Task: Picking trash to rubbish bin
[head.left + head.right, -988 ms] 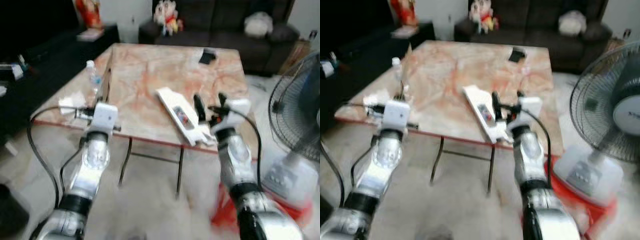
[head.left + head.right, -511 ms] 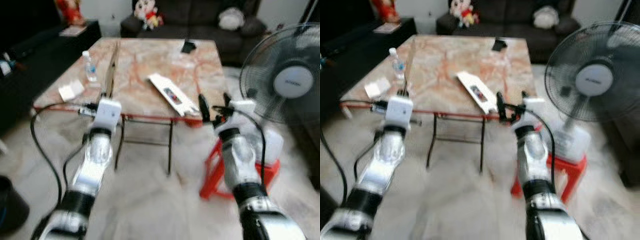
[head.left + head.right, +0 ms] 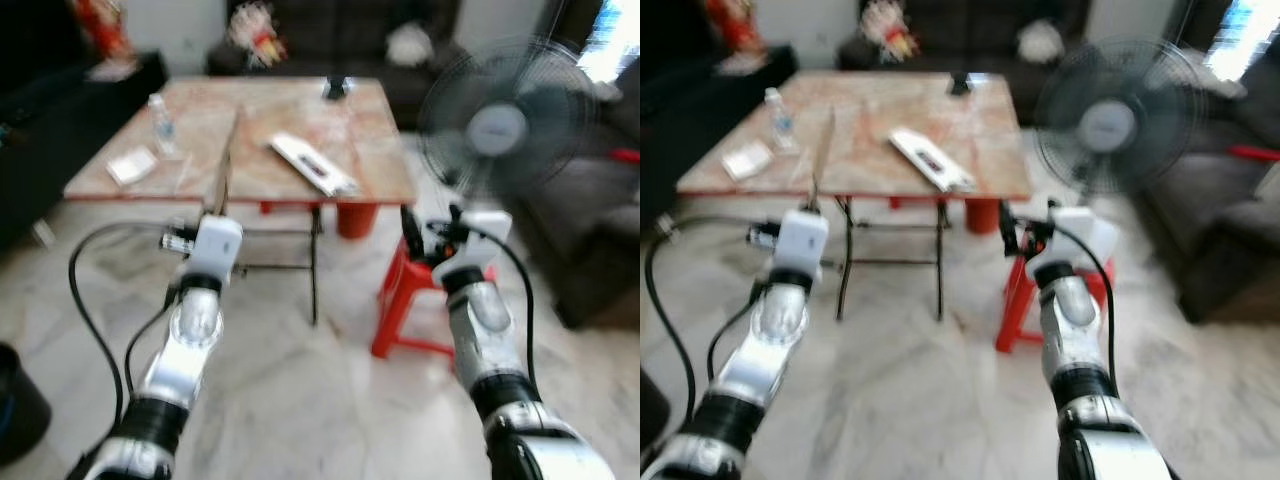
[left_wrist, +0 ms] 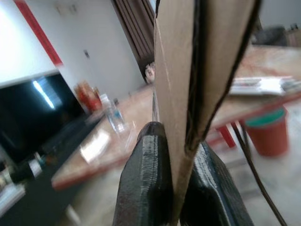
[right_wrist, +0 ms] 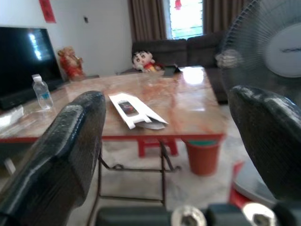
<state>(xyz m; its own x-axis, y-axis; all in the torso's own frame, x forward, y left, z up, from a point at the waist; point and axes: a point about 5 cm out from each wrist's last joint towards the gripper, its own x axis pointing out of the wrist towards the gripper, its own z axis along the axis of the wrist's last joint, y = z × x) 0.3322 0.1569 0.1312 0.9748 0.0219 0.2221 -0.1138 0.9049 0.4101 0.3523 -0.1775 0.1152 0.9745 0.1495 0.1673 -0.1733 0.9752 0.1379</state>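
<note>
My left gripper (image 3: pixel 220 205) is shut on a flat piece of brown cardboard (image 3: pixel 222 178), held upright and edge-on; in the left wrist view the cardboard (image 4: pixel 178 70) sits pinched between both black fingers (image 4: pixel 146 179). My right gripper (image 3: pixel 430 222) is open with nothing between its fingers (image 5: pixel 66 150), held up in front of the red stool (image 3: pixel 410 300). An orange-red bucket (image 3: pixel 352 220) with a green rim (image 5: pixel 202 157) stands on the floor beyond the table. A white flat package (image 3: pixel 310 163) lies on the marble table (image 3: pixel 250 120).
A water bottle (image 3: pixel 158 115) and a white packet (image 3: pixel 132 165) are on the table's left part. A standing fan (image 3: pixel 500 120) is at the right, a dark sofa (image 3: pixel 590 230) further right. A black bin (image 3: pixel 15 400) is low on the left. Marble floor lies ahead.
The whole view has pulled back from the table, which now lies further away; the bucket has come into view. Both grippers keep their state.
</note>
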